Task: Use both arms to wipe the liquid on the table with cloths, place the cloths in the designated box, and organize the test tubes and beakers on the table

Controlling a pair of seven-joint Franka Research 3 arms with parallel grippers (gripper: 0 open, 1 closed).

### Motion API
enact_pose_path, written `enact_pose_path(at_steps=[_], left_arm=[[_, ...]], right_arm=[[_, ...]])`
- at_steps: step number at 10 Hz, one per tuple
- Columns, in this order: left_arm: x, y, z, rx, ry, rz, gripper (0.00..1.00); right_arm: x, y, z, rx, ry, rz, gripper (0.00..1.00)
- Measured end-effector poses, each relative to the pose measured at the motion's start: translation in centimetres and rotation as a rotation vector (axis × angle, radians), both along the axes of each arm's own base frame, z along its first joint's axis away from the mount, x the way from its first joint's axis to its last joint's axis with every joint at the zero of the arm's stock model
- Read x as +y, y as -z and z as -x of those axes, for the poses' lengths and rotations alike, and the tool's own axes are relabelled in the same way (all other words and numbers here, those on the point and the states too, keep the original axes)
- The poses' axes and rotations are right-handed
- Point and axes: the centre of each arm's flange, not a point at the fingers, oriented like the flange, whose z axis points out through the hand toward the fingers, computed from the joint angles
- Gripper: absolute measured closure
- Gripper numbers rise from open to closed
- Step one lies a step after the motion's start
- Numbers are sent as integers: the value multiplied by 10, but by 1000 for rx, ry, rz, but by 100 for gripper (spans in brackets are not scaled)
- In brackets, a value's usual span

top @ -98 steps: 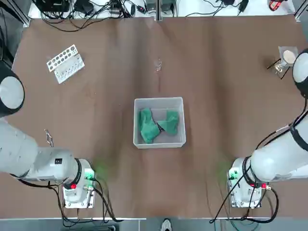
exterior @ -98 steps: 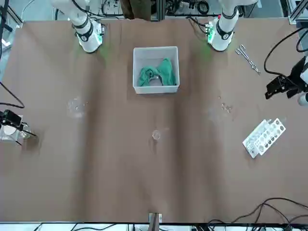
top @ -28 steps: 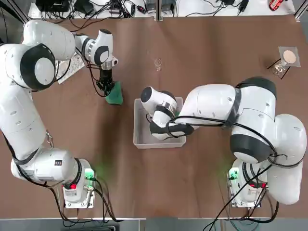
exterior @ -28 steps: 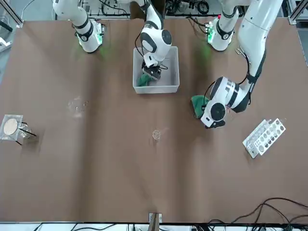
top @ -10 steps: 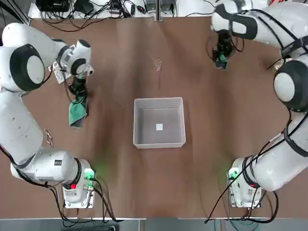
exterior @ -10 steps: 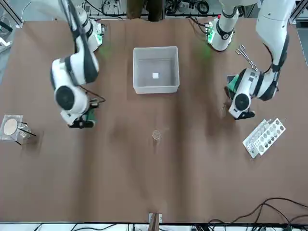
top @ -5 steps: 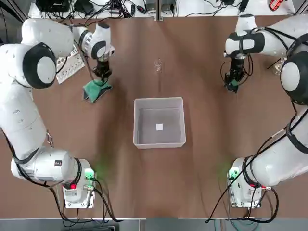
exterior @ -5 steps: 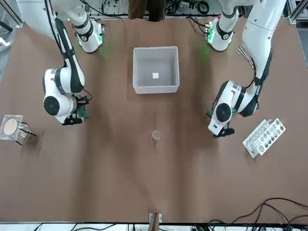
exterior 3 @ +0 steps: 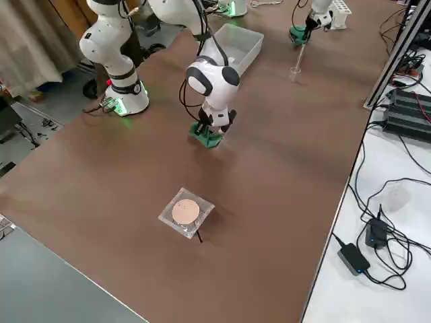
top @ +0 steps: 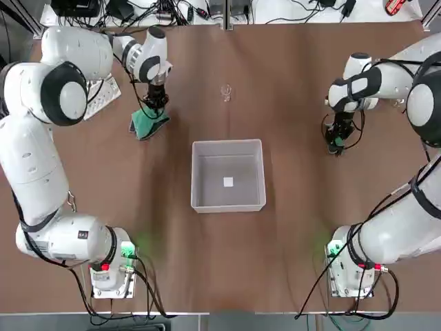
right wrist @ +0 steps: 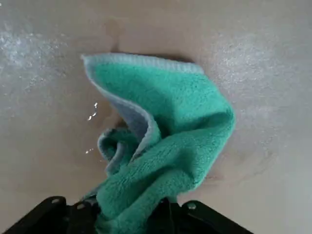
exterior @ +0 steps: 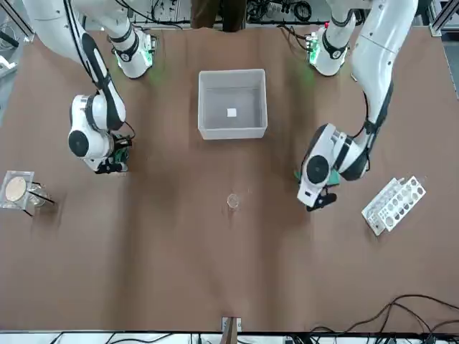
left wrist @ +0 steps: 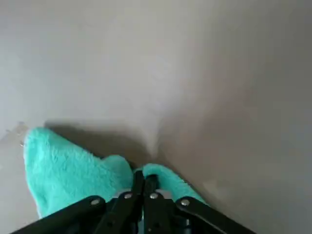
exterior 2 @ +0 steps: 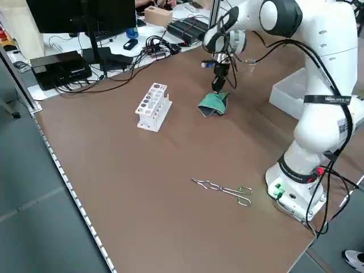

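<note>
Two cloths are out on the table (top: 227, 262), one per arm. The left gripper (left wrist: 145, 178) has its jaws clamped on its cloth (left wrist: 73, 170), down near the white rack (exterior 2: 153, 108). Over on the other side, the right gripper (right wrist: 131, 214) pinches the other cloth (right wrist: 165, 131) against the tabletop, droplets just beside it. Between them sits the box (top: 228, 176), with a small white square on its floor.

Two large white robot arms (top: 36, 162) (top: 393, 238): dark-grey joint bands, rounded white caps, black cables, green-lit bases.
</note>
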Motion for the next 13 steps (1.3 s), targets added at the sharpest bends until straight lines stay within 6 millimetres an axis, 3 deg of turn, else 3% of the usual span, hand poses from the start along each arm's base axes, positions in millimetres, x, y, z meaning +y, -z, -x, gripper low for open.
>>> enact_pose_path(at_steps=[3,7,8,10,11,13], left_arm=[[81,6,-3,66,-101,-116,97],[161,12,42,136,-118,-242,97],[178,13,57,156,-110,-268,97],[194,15,90,198,-109,-287,97],[194,17,104,215,-105,-287,97],[171,19,112,199,-90,-289,97]], right_arm=[[10,0,1,-27,4,-21,87],[94,-4,0,-103,36,-156,87],[101,-4,0,-109,41,-167,87],[84,-3,-3,-109,39,-209,87],[53,-2,-10,-124,8,-253,87],[-57,6,-37,-214,-66,-285,88]])
